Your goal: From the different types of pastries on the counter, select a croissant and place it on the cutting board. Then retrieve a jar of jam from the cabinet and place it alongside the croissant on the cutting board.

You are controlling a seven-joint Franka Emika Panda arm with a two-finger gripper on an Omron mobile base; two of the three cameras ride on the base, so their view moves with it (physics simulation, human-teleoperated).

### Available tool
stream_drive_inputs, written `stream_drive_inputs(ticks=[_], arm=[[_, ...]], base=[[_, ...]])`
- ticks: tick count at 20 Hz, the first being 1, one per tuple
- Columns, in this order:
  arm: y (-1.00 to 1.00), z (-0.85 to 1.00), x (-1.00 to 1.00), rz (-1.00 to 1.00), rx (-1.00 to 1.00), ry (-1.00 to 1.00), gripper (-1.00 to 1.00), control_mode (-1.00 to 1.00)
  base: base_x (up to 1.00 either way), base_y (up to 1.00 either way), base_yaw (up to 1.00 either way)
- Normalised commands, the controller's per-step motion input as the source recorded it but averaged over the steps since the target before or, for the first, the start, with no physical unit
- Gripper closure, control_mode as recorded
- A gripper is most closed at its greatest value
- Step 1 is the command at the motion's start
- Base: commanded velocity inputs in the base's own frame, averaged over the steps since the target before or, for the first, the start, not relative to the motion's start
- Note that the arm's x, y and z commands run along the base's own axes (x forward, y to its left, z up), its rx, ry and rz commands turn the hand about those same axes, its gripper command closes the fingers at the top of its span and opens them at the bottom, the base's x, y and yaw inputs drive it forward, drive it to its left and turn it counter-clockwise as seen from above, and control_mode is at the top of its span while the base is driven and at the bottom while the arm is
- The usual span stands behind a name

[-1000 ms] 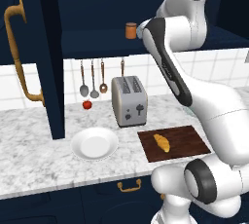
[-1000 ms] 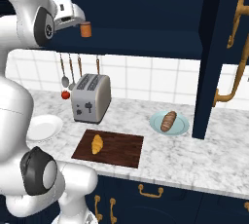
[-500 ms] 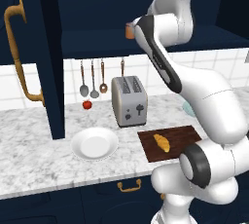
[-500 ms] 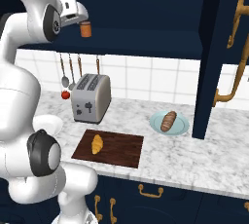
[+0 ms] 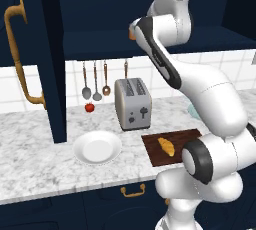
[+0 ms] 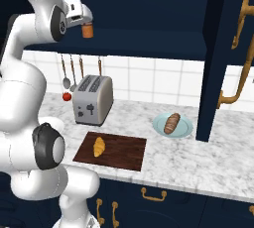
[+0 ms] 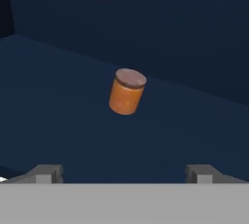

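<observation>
A: Largest first. The cabinet (image 6: 149, 28) stands open, its shelf dark and nearly bare. Below it the counter (image 5: 35, 139) carries the toaster (image 5: 132, 104) and the round white plate (image 5: 97, 148).

B: And the arm?

A: Over the last second it has swung up and in toward the shelf. In the right base view the hand now sits at 11 o'clock, right at the jar.

B: Cutting board?

A: The cutting board (image 6: 121, 151) lies in front of the toaster, with the croissant (image 6: 99, 146) already resting on its left half. First half of the task reads as done. The brown bun (image 6: 172, 123) stays on the blue dish (image 6: 159, 129).

B: Jar of jam?

A: The jar of jam (image 7: 127, 91) stands on the shelf, dead ahead in the hand view, near 12 o'clock from the fingertips.

B: Gripper?

A: The gripper (image 7: 124, 173) is spread wide, holding nothing, fingers well short of the jar. My read: the approach is closing, with the grasp next.
</observation>
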Motion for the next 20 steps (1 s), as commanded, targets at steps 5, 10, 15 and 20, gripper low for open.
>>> stream_drive_inputs(ticks=[5,10,15,20], arm=[[0.05,-0.07,0.41,0.00,0.00,0.00,-1.00,-1.00],[0.25,0.00,0.51,0.00,0.00,0.00,-1.00,-1.00],[0.06,0.00,0.34,0.00,0.00,-0.01,-1.00,-1.00],[0.00,-0.02,0.18,0.00,0.01,0.00,-1.00,-1.00]], base=[[0.00,0.00,0.00],[0.00,0.00,0.00],[0.00,0.00,0.00],[0.00,0.00,0.00]])
